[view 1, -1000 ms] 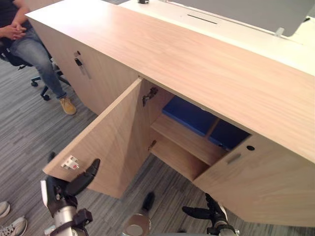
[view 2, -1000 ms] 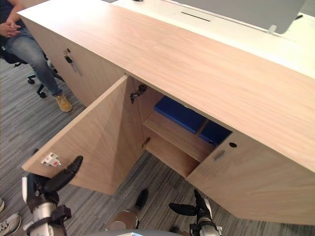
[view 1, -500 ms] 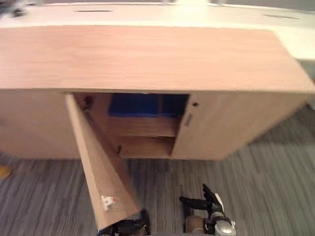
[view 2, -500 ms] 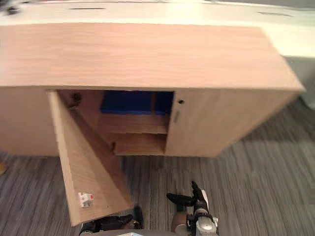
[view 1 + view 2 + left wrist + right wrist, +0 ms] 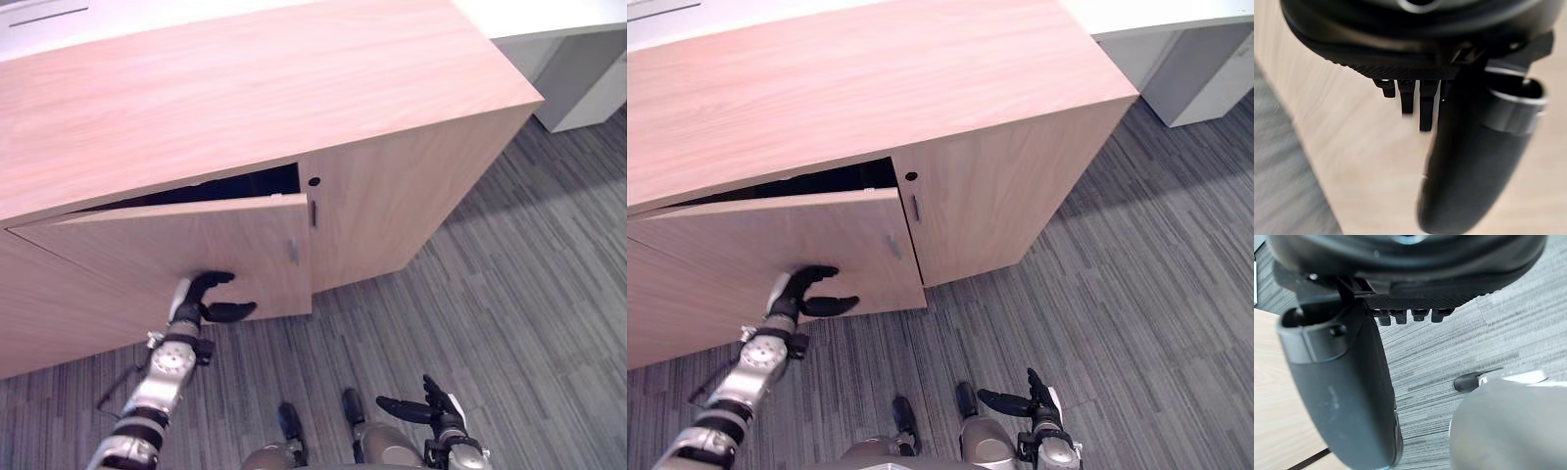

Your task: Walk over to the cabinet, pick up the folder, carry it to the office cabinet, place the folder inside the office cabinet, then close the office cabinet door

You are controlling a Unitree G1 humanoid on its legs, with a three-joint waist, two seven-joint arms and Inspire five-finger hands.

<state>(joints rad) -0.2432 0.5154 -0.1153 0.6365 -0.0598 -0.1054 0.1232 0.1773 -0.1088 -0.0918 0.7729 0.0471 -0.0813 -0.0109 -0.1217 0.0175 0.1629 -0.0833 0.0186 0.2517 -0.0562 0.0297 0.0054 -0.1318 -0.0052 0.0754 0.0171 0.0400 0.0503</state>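
Folder: can't tell where it is. The only opening into the office cabinet (image 5: 245, 88) is a narrow wedge above the door, and it's dark inside.

Office cabinet door (image 5: 127, 259): nearly shut, ajar at its free edge, which tilts out next to the fixed right-hand door (image 5: 392, 215). There is a small grey handle (image 5: 292, 252) near that free edge. The right-hand door has its own handle and a round lock hole (image 5: 313, 181) just above it.

Left robot hand (image 5: 203, 297): on the face of the ajar door, low down near its bottom edge. Fingers loosely extended, thumb spread apart, clamped on nothing. The left wrist view has the fingertips (image 5: 1425, 110) pointing at the wood face. It doesn't settle whether they touch the wood or stop just short.

Right robot hand (image 5: 436, 403): low, over the floor and well away from the cabinet. Fingers and thumb spread, holding nothing.

Surroundings:
- Light wood cabinet with a flat top.
- Grey striped carpet floor (image 5: 529, 294).
- White desk (image 5: 534, 12) behind the cabinet, with a pale unit (image 5: 588, 88) under it at the far right, cut off by the frame edge.

The cabinet's left end is also cut off.
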